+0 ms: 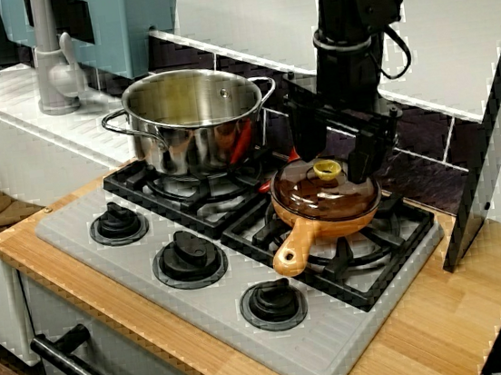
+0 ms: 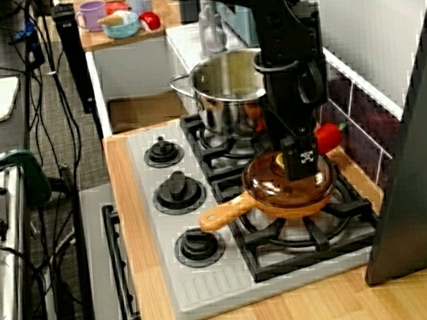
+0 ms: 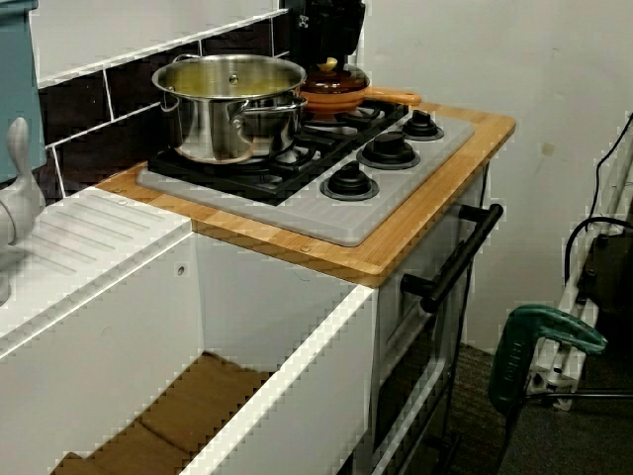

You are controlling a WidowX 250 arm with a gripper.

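On the grey stove (image 1: 81, 225), a wide-open gripper (image 1: 333, 166) hovers over an orange pan (image 1: 326, 225) with brown see-through lid (image 1: 311, 196) and yellow knob (image 1: 327, 170).

A wooden counter (image 1: 492, 295) runs beneath dark wall tiles (image 1: 422, 134) and a white wall (image 1: 450, 26). A white sink unit (image 3: 109, 247) stands beside it; dark carpet (image 3: 554, 440) covers the floor.
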